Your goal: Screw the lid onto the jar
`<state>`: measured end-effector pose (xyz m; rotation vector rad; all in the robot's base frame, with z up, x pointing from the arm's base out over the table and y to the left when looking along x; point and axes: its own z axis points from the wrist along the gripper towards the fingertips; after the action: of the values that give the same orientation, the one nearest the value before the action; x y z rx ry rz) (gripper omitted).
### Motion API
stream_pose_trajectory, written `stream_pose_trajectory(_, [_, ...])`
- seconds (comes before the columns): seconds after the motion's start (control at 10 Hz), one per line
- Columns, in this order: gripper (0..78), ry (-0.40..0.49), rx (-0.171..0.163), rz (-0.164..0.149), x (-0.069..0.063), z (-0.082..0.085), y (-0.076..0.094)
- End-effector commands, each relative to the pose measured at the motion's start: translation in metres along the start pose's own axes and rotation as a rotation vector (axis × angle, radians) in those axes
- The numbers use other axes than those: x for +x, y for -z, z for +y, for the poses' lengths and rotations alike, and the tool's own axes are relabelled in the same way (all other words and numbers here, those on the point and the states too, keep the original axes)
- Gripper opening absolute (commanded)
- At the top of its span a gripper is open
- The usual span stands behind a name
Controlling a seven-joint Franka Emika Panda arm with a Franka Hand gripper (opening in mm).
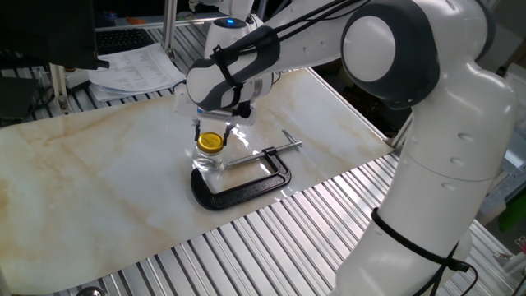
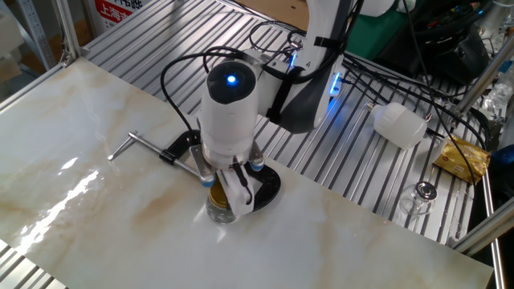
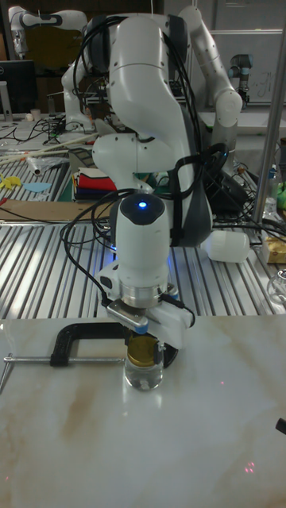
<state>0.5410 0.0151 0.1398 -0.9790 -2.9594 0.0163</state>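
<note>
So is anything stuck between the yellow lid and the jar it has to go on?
Nothing visible is. The lid sits right on top of the jar, with the pincer closed around it from above. The black clamp lies beside the jar, not between them.

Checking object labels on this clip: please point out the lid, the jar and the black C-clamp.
lid (image 1: 210,141), one fixed view, on its yellow top face.
jar (image 3: 144,375), tall fixed view, on the clear glass wall below the lid.
black C-clamp (image 1: 246,187), one fixed view, on the lower bar of its black frame.
</note>
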Motion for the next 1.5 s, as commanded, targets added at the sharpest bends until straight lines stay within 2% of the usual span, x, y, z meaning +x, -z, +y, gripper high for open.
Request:
stream_pose_trajectory(0.1, [1.1, -0.813, -0.068, 0.016, 0.0016, 0.0008, 0.0031])
stream_pose_trajectory(0.6, [1.1, -0.883, -0.073, 0.007, 0.0038, 0.0011, 0.0043])
stream_pose_trajectory(0.9, [1.1, -0.944, -0.087, 0.002, 0.0038, 0.0011, 0.0043])
stream_pose_trajectory(1.2, [1.1, -0.905, -0.087, 0.003, 0.0036, 0.0012, 0.0045])
stream_pose_trajectory(1.5, [1.1, -0.905, -0.084, 0.007, 0.003, 0.0014, 0.005])
